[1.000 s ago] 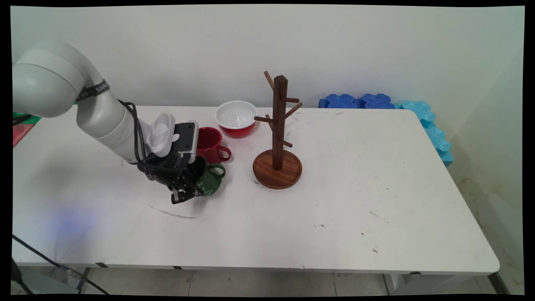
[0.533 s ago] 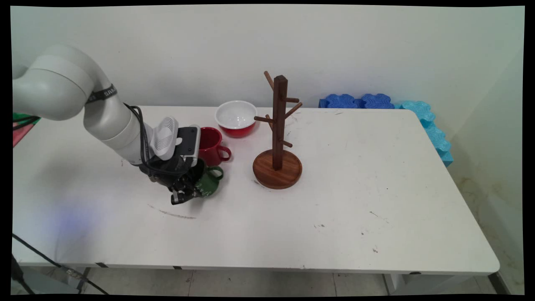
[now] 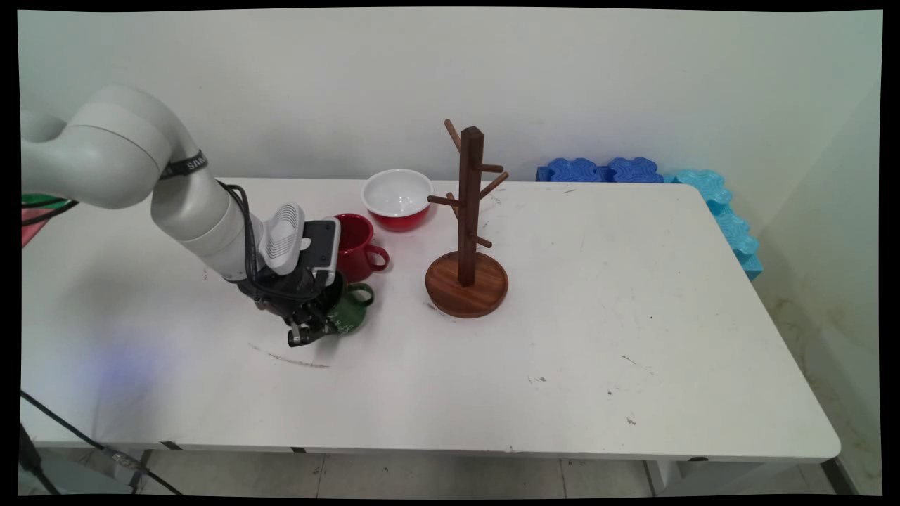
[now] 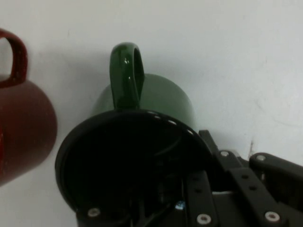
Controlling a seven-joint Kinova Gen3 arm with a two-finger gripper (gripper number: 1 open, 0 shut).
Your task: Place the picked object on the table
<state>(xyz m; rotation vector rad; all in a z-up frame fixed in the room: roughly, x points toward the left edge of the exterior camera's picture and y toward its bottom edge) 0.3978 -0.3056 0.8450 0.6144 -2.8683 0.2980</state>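
The gripper (image 3: 314, 325) is down at the green mug (image 3: 349, 314), on the left part of the surface (image 3: 562, 337), nearer its near edge than the other crockery. In the hand view one finger reaches down inside the mug's dark mouth while the other linkage (image 4: 255, 184) lies outside the wall on the right, so the fingers straddle the rim (image 4: 137, 116) and look closed on the wall between them (the actual contact lies below the frame edge, so the grip is a reading from how they sit, not something seen directly). A pinch across the wall is a sensible hold for a cup whose body is too wide to span, and it leaves the handle (image 4: 125, 78) free, pointing away from the hand toward the right of the scene.

In the main view the mug appears tilted, its mouth turned toward the wrist, and I cannot tell whether its base touches the surface or is just clear of it.

Just beyond it, on the far side, stands a red mug (image 3: 357, 246), upright with its handle to the right; the two are close but I see no contact. Farther back sits a red bowl (image 3: 397, 199) with a white inside. To the right, apart from the mugs, a wooden mug tree (image 3: 467, 232) stands on its round base with bare pegs. Blue foam pieces (image 3: 633, 171) lie along the far right edge by the wall.
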